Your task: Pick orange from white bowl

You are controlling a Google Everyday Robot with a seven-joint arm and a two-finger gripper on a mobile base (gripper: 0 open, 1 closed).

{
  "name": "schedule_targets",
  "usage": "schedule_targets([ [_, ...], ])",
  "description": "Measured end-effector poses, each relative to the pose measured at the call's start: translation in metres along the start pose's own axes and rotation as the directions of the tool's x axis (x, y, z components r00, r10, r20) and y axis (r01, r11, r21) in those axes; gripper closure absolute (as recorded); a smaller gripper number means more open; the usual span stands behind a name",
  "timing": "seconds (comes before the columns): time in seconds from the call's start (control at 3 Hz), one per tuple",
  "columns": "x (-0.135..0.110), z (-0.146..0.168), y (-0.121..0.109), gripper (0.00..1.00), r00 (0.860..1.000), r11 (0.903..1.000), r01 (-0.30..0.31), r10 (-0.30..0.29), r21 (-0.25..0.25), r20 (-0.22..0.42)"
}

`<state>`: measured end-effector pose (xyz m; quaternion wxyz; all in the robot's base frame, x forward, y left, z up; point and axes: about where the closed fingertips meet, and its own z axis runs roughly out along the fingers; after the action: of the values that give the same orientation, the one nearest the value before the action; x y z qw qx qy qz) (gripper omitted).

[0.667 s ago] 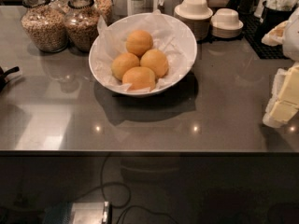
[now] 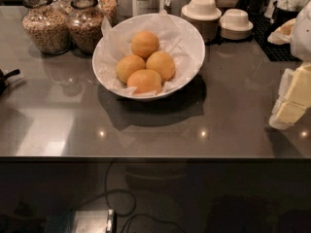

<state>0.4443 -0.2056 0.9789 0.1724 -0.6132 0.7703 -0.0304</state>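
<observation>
Grey, glossy counter [image 2: 233, 115] fills most of the view, with small lights mirrored along its near side. Below its near edge is a dark space with looping cables [image 2: 121, 203].

Largest on the counter is the white bowl [image 2: 194, 57], standing a little left of centre, toward the far side. It is lined with crinkled white paper [image 2: 177, 30] that rises past the rim.

At the right edge, well apart from the bowl, the gripper [image 2: 291, 101] hangs over the counter, white with cream-yellow parts. It is released.

At the far left stand two glass jars [image 2: 46, 25] of grain, side by side, the right one just beside the bowl. To the far right of the bowl sit two stacks of cream cups [image 2: 201, 8].

The orange [image 2: 145, 44] lies in the bowl on the far side, touching two of three more oranges [image 2: 145, 81] just like it. Two of them lie side by side, and one is nearest. No writing on the jars can be read.
</observation>
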Motion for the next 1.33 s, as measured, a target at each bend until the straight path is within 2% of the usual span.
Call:
schedule_targets([
  [0.33,-0.035,0.004,-0.007,0.00,0.994,0.9968,0.080,-0.080,0.002,0.069],
  [0.67,-0.077,0.006,-0.014,0.00,0.973,0.9860,0.167,-0.164,-0.004,0.163],
  [1.0,-0.112,0.003,-0.020,0.00,0.949,0.9819,0.189,-0.182,-0.002,0.255],
  [1.33,-0.144,-0.001,-0.022,0.00,0.947,0.9866,0.159,-0.163,0.035,0.278],
])
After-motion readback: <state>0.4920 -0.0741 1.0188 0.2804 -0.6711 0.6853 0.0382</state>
